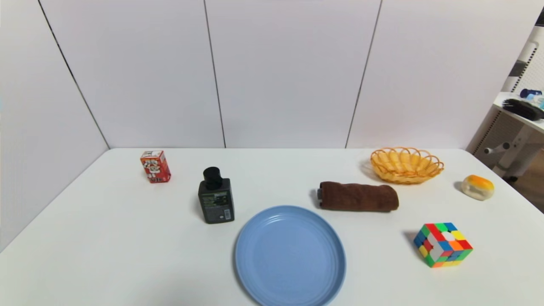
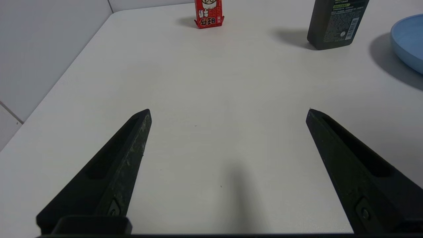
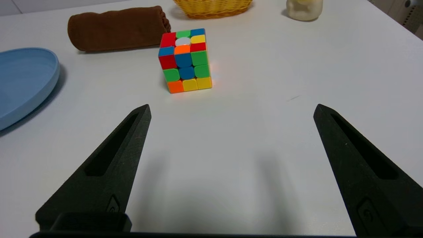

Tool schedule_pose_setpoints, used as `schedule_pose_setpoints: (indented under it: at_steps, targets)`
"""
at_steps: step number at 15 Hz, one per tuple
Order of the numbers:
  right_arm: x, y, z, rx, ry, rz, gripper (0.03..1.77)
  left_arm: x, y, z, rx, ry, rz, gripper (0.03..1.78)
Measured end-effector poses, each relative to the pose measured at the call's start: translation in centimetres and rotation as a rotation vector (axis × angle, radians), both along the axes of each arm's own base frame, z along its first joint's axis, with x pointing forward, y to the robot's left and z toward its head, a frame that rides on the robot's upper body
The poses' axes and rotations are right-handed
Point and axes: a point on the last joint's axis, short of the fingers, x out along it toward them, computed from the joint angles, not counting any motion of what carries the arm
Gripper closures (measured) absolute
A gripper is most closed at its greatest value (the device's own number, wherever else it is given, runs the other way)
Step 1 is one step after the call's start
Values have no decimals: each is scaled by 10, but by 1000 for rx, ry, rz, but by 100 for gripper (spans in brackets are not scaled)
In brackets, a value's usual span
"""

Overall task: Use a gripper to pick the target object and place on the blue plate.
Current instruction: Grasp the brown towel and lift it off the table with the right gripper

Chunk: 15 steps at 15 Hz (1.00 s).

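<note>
The dark brown rolled towel (image 1: 359,196) lies on the white table just behind and to the right of the round blue plate (image 1: 290,256). Neither arm shows in the head view. My right gripper (image 3: 232,110) hangs open over bare table near the front right, with the towel (image 3: 117,28) and the plate's rim (image 3: 28,81) farther off. Over bare table at the front left, my left gripper (image 2: 229,112) is open too, and the plate's edge (image 2: 408,44), the dark bottle and the red carton show there. Both grippers hold nothing.
A colourful puzzle cube (image 1: 443,245) sits right of the plate, between my right gripper and the towel. An orange wicker basket (image 1: 406,165) stands behind the towel, a yellow-white object (image 1: 477,187) far right. A dark bottle (image 1: 216,196) and red carton (image 1: 155,166) stand left.
</note>
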Motion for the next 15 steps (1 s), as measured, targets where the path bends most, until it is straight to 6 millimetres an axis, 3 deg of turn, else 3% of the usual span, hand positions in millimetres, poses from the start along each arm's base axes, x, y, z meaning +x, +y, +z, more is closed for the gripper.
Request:
schedule_pose_setpoints:
  at_steps: [4, 8, 12, 15]
  targets:
    - [3, 1, 57, 2, 17, 26, 10, 0, 0, 0, 0, 0, 0, 12]
    - [30, 3, 145, 13, 53, 125, 10, 0, 0, 0, 0, 0, 0, 12]
    - [97, 9, 213, 29, 151, 313, 10, 0, 0, 0, 0, 0, 0, 12]
    - [157, 22, 228, -23, 229, 463, 10, 0, 0, 0, 0, 0, 0, 12]
